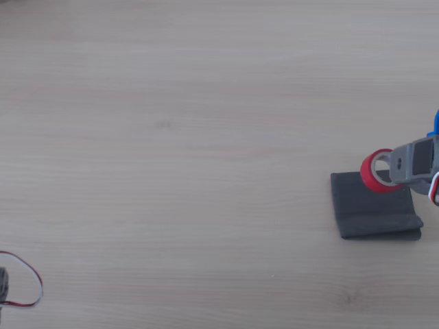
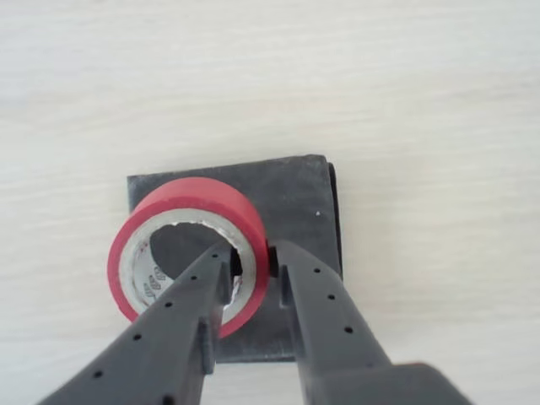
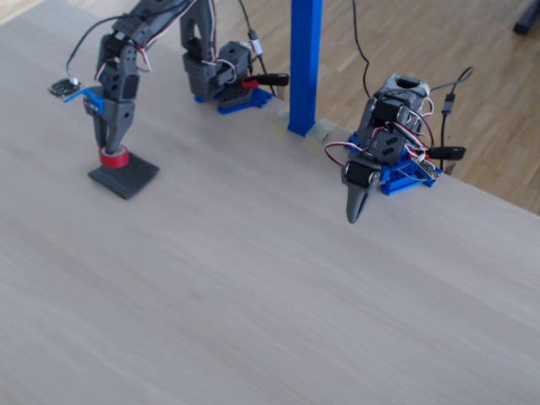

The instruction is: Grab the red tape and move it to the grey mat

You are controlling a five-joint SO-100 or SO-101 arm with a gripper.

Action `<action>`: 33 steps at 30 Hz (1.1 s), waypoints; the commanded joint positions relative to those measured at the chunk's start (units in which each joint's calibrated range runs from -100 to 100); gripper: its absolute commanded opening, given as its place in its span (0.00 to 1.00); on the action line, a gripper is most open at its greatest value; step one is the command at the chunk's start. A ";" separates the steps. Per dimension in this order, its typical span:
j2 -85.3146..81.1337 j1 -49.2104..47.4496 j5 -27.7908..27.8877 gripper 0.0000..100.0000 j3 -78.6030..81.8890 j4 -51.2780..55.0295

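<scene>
The red tape point(image 2: 199, 199), a small roll with a whitish inner ring, is held by its wall in my gripper point(image 2: 253, 272). One finger is inside the ring and the other is outside. The roll hangs over the grey mat point(image 2: 291, 187), a dark folded rectangle on the table. In the other view the tape point(image 1: 370, 173) sits over the mat's point(image 1: 377, 214) far edge, with the gripper point(image 1: 387, 175) coming in from the right. In the fixed view the gripper point(image 3: 111, 148) points down with the tape point(image 3: 114, 158) at the mat point(image 3: 126, 176). I cannot tell whether they touch.
A thin red wire loop point(image 1: 26, 279) lies at the lower left edge of the other view. In the fixed view a second arm point(image 3: 375, 160) stands folded at the right table edge. A blue post point(image 3: 305, 63) rises behind. The table is pale wood.
</scene>
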 commanded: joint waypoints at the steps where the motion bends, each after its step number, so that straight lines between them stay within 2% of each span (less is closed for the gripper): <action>1: 1.05 0.58 0.38 0.02 -3.72 -0.71; 17: 10.35 2.56 0.38 0.03 -3.81 -4.28; 22: 11.84 2.65 0.38 0.11 -3.62 -4.28; 33: 11.43 1.12 0.38 0.15 -3.53 -4.28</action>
